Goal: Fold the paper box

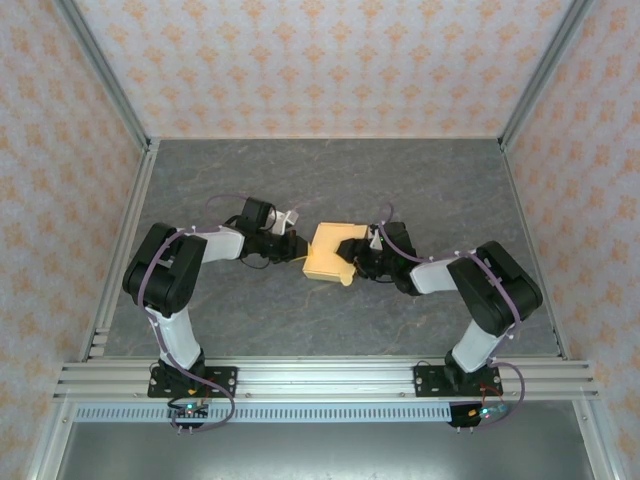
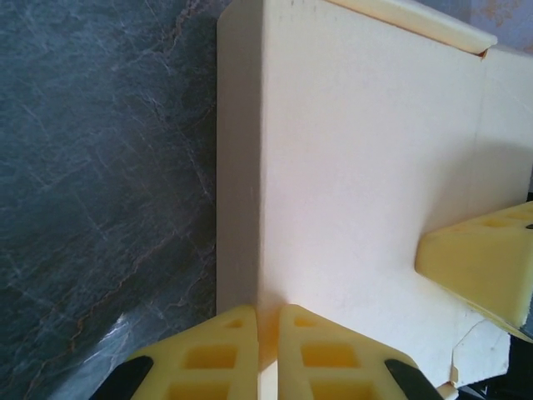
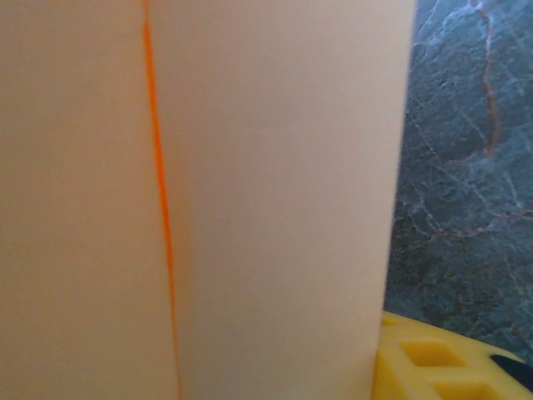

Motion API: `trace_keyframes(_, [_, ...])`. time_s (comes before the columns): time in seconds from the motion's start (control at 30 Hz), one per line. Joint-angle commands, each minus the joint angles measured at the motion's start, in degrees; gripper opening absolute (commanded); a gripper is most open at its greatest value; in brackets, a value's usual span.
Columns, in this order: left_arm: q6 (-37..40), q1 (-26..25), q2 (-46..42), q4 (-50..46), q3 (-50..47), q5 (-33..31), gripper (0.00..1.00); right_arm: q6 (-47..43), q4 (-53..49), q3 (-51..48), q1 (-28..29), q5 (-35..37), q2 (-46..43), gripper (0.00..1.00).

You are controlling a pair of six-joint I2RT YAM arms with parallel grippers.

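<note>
The paper box (image 1: 328, 250) is a pale yellow, partly folded sheet lying mid-table between both arms. My left gripper (image 1: 298, 250) is at its left edge. In the left wrist view that gripper (image 2: 266, 312) is shut on an upright folded flap of the paper box (image 2: 358, 167), and the thin board shows between the two pads. My right gripper (image 1: 355, 258) reaches over the box's right side, and one of its fingers (image 2: 483, 267) rests on the flat panel. In the right wrist view the paper box (image 3: 250, 167) hides one jaw; a single yellow finger (image 3: 425, 354) shows beside its edge.
The grey marbled table (image 1: 330, 180) stretches behind the box to the patterned back wall. Aluminium posts (image 1: 105, 70) stand at the rear corners, and a metal rail (image 1: 320, 378) with both arm bases runs along the near edge.
</note>
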Motion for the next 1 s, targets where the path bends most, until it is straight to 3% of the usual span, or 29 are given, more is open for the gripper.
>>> trace_keyframes(0.0, [0.54,-0.36,2.63,-4.56,-2.03,-5.77,0.1,-0.35,1.87,0.05,0.94,1.97,-2.54,0.44])
trace_keyframes(0.17, [0.53,-0.35,1.56,-5.17,-1.78,-6.41,0.18,-3.0,-9.88,2.33,1.31,5.41,-6.06,0.38])
trace_keyframes(0.27, [1.15,-0.32,-0.37,-6.96,-1.33,-8.88,0.31,-4.64,-16.98,3.65,1.43,7.5,-8.09,0.36])
trace_keyframes(0.37, [1.85,-0.37,-4.5,-8.79,-1.54,-14.61,0.43,-5.1,-21.96,4.3,1.42,8.93,-10.09,0.37])
trace_keyframes(0.5, [4.3,-1.99,-15.47,-7.96,-5.31,-27.15,0.58,-6.89,-31.88,7.92,1.08,10.04,-12.62,0.37])
trace_keyframes(0.57, [7.01,-5.81,-22.08,-6.35,-7.91,-35.0,0.66,-8.57,-38.09,11.06,0.61,10.18,-13.36,0.37])
trace_keyframes(0.7, [18.35,-19.53,-33.2,0.5,-14.32,-51.38,0.76,-11.86,-49.48,18.39,-0.75,9.46,-13.02,0.37])
trace_keyframes(0.83, [28.15,-27.76,-39.2,9.61,-20.9,-54.59,0.79,-13.07,-56.02,23.45,-2.22,8.07,-12.31,0.37])
trace_keyframes(0.97, [37.57,-33.93,-38.55,11.39,-21.1,-58.23,0.8,-13.0,-58.26,26.2,-2.69,6.66,-11.37,0.37])
